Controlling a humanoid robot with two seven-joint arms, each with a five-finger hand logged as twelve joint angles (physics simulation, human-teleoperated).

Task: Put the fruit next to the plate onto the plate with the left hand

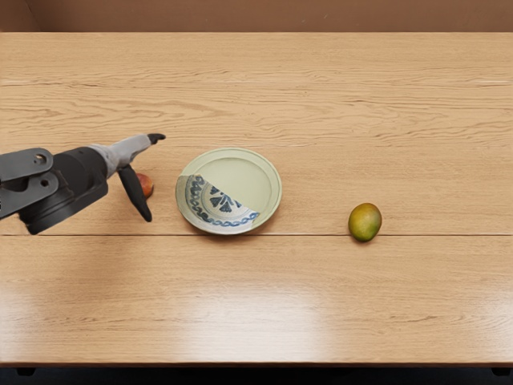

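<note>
My left hand (128, 163) hangs low just left of the plate, its fingers (136, 195) spread and clasping nothing: one grey finger points up and to the right, and a dark one slants down toward me. Behind that dark finger the small red-orange round fruit (145, 184) lies on the table, half hidden, in the narrow gap before the left rim of the pale green round ceramic plate (248, 172) with its blue pattern. I cannot tell whether a finger touches the fruit. The dark forearm (56, 188) is cut off by the picture's left edge. The light wooden table (321, 305) offers broad room in front and behind. A green-yellow oval fruit (365, 221) sits well apart on the plate's right.
</note>
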